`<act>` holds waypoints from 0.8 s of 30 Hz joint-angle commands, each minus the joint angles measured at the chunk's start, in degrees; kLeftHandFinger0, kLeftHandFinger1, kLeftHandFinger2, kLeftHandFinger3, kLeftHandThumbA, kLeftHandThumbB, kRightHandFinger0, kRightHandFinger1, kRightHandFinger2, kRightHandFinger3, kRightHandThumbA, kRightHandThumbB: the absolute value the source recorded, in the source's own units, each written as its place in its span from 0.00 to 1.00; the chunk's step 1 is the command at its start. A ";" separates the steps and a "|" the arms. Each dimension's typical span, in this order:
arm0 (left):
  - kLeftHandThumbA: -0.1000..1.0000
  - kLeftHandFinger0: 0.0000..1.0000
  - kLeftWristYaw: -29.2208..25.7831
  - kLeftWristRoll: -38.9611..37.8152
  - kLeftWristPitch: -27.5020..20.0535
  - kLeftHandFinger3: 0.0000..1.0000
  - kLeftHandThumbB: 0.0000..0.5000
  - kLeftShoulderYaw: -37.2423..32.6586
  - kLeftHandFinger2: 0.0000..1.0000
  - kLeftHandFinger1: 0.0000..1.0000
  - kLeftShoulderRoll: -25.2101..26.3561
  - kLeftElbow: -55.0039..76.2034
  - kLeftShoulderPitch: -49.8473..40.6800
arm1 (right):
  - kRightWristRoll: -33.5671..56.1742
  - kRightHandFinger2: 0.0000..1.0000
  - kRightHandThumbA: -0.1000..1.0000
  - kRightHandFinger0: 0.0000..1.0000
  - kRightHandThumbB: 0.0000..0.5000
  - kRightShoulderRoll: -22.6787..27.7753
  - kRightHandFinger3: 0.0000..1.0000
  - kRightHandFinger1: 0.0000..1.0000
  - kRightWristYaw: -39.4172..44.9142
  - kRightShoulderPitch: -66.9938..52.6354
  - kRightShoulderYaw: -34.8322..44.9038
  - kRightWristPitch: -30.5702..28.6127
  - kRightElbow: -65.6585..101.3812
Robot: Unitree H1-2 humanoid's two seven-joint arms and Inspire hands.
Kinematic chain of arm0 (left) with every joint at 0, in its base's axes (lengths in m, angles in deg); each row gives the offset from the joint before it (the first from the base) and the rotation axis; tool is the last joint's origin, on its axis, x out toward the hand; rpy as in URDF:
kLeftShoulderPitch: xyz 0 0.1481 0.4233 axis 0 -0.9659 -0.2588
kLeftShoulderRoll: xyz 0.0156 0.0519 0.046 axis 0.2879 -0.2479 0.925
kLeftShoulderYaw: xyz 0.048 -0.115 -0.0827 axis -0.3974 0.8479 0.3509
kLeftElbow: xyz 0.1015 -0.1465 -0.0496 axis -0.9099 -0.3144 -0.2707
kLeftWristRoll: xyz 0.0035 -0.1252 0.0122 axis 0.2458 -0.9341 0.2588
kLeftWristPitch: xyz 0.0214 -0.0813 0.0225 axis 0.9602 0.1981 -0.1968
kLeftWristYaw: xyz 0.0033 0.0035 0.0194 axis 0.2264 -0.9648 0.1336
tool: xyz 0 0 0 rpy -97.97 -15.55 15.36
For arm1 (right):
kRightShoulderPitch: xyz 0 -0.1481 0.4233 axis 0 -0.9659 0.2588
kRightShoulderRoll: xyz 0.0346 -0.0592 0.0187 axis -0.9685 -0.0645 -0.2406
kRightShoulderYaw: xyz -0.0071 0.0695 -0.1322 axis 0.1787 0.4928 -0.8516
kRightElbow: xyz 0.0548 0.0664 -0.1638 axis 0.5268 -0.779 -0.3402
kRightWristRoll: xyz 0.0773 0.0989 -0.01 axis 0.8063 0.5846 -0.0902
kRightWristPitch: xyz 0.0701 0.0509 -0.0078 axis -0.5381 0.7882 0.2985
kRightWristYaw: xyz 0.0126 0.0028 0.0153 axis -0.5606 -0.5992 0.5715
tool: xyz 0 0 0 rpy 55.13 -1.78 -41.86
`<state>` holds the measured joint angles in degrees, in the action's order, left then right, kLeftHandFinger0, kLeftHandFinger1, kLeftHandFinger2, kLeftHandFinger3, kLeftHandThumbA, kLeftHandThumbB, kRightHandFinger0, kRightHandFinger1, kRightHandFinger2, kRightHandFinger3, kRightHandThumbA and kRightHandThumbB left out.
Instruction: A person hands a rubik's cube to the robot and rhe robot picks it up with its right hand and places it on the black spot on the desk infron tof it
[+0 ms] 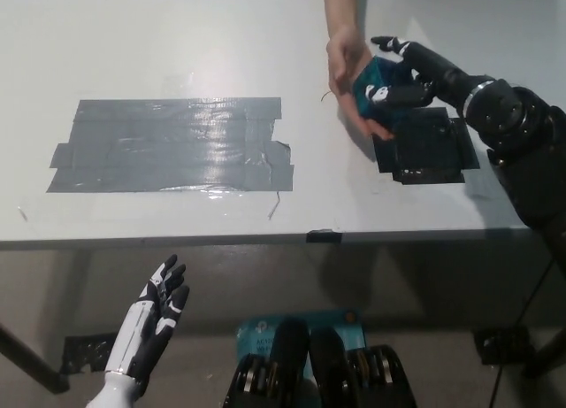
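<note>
Above the black spot (427,147), right hand (409,74) clasps the rubik's cube (378,80); left hand (152,318) splayed

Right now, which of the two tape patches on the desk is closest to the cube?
The small black patch, just below the right hand gripping the rubik's cube over the person's palm. The large grey patch lies well left. The left hand rests below the desk edge.

A single camera on the robot's head looks steeply down over the pale grey flat desk (159,45) from its near side. The desk's front edge crosses mid-frame, with floor beneath; no second view overlaps.
</note>
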<state>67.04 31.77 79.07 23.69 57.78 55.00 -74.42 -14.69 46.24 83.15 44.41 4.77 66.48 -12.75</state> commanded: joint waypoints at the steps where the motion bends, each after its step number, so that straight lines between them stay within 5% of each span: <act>1: 0.84 1.00 0.01 -0.42 -1.33 1.00 0.18 0.60 1.00 1.00 0.50 0.61 0.43 | -1.08 1.00 0.00 0.36 0.24 0.70 1.00 0.81 -7.45 0.98 4.16 0.41 6.49; 6: 0.87 0.97 0.07 0.25 -1.53 1.00 0.15 0.43 1.00 1.00 0.95 0.44 0.55 | -0.91 1.00 0.00 0.34 0.18 0.02 1.00 0.82 -12.59 0.68 8.36 -2.21 8.97; 11: 0.87 0.95 0.15 0.16 -1.25 1.00 0.12 0.34 1.00 1.00 0.92 0.80 0.46 | -0.68 1.00 0.00 0.36 0.22 0.18 1.00 0.76 -16.81 0.73 11.29 -6.10 9.05; 19: 0.87 0.94 0.27 -0.06 -1.25 1.00 0.12 0.40 1.00 1.00 1.00 0.73 0.71 | -2.97 0.98 0.00 0.14 0.27 1.55 1.00 0.58 -19.77 0.26 11.66 -7.97 4.86; 24: 0.87 0.92 0.15 0.14 -1.39 1.00 0.13 0.36 1.00 1.00 1.01 0.76 0.73 | -4.32 1.00 0.00 0.14 0.26 1.20 1.00 0.66 -19.91 -1.47 9.64 -6.96 0.39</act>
<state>67.04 31.90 79.04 23.66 58.06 54.96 -74.36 -17.04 46.25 66.19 42.33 15.30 61.83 -11.09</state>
